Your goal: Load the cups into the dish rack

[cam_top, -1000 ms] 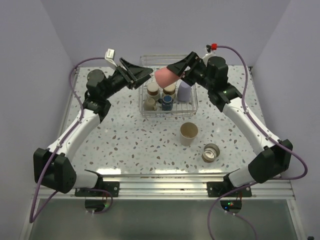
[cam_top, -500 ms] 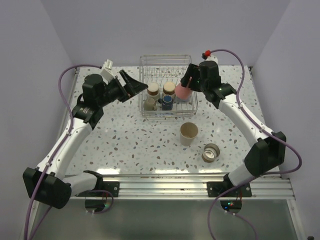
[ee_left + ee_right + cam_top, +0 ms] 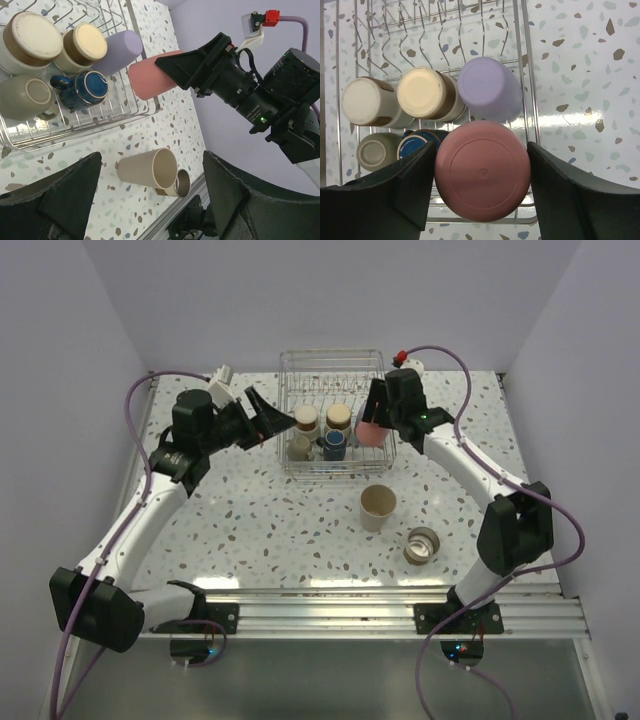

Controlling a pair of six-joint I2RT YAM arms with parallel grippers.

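My right gripper [image 3: 372, 420] is shut on the coral-pink cup [image 3: 370, 434], held base-up just over the front right corner of the dish rack [image 3: 330, 352]. In the right wrist view the cup's base [image 3: 482, 170] fills the gap between my fingers [image 3: 385, 195]. In the rack [image 3: 520, 50] lie the lavender cup [image 3: 487, 92], two cream-based cups [image 3: 425, 92], a beige cup [image 3: 375, 152] and the dark handled mug [image 3: 417, 145]. My left gripper [image 3: 275, 418] is open and empty, left of the rack. The tan cup [image 3: 378, 507] and a metal cup [image 3: 422, 545] stand on the table.
The left wrist view shows the tan cup [image 3: 147, 170] with the metal cup [image 3: 182, 183] behind it, and the pink cup [image 3: 152, 80] by the rack's wire edge [image 3: 130, 115]. The back rows of tines [image 3: 330, 380] hold nothing. Walls close in on three sides.
My right gripper has carried the coral-pink cup down from high above the rack to its front right corner. My left gripper has drawn back slightly to the left, still open.
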